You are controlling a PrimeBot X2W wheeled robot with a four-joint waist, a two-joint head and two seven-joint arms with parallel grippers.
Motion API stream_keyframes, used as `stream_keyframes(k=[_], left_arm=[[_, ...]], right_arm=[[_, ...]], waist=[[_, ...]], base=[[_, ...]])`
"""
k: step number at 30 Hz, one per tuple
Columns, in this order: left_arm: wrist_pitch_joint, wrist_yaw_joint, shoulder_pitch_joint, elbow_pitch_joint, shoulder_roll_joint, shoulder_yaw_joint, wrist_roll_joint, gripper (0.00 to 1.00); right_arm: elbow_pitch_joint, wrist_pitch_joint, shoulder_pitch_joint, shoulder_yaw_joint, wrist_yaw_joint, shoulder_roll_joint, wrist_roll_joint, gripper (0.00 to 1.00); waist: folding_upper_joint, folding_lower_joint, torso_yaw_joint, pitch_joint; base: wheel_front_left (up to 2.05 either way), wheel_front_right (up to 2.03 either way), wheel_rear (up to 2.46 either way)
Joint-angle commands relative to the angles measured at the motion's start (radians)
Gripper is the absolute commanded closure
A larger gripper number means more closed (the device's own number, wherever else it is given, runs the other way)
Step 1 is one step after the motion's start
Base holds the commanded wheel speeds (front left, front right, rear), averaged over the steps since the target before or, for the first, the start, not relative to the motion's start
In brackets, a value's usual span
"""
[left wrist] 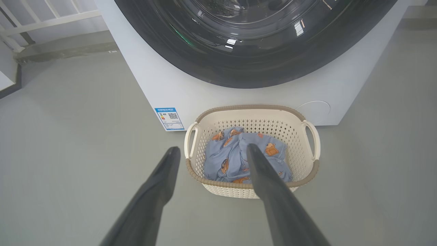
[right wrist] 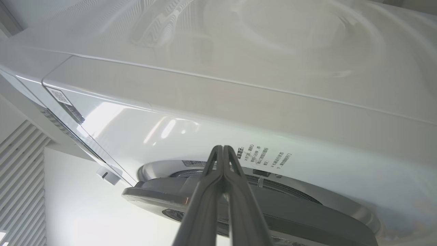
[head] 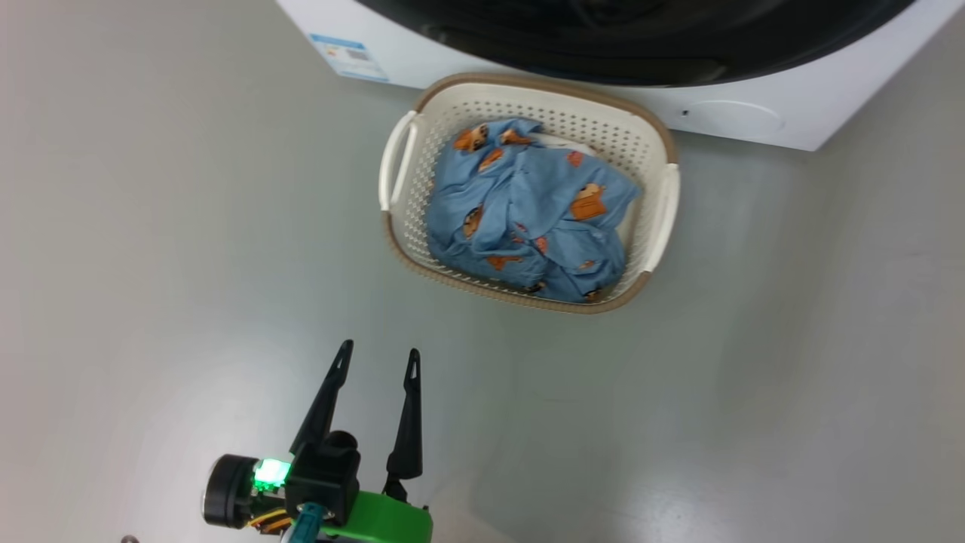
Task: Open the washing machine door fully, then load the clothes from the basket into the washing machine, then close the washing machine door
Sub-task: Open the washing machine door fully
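While the left gripper (head: 379, 348) hovers spread facing the basket (head: 528, 81), the right gripper (right wrist: 222, 149) points pinched together.

In the head view the basket (head: 422, 219) stands on the floor (head: 188, 226) with the clothes (head: 528, 219) inside it. The washing machine (head: 754, 113) lies at 12 o'clock from the basket, just behind it; whether they touch cannot be told. The washing machine door (head: 641, 38) is above the basket's far rim. On the machine's front, the label sticker (head: 348, 56) is at 10 o'clock from the basket and the filter cover (head: 735, 119) at 2 o'clock. The left gripper (head: 379, 348) is over the floor at 7 o'clock, well apart. In the right wrist view, the right gripper (right wrist: 222, 147) lies before the machine's front panel, above the door.
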Motion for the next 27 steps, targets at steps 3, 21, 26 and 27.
stream_keyframes(k=[3,21,26,27], left_arm=[[-0.006,0.009,0.002,-0.031,0.01,0.02,-0.011,0.0],[-0.006,0.029,0.034,-0.058,0.01,-0.026,-0.027,0.0],[-0.006,0.038,0.051,-0.056,0.01,-0.039,-0.012,0.0],[-0.006,0.041,0.053,-0.058,0.01,-0.041,-0.011,0.0]], right_arm=[[-0.037,0.015,-0.028,0.031,0.002,-0.01,-0.008,1.0],[-0.034,0.029,-0.087,0.092,0.002,-0.082,-0.035,1.0],[-0.027,0.042,-0.112,0.135,0.002,-0.087,-0.039,1.0],[-0.025,0.042,-0.115,0.142,0.002,-0.087,-0.039,1.0]], waist=[[0.0,0.0,0.039,0.013],[0.0,0.0,0.144,0.054],[0.0,0.0,0.15,0.066],[0.0,0.0,0.151,0.067]], base=[[0.0,0.0,0.0],[0.0,0.0,0.0],[0.0,0.0,0.0],[0.0,0.0,0.0]])
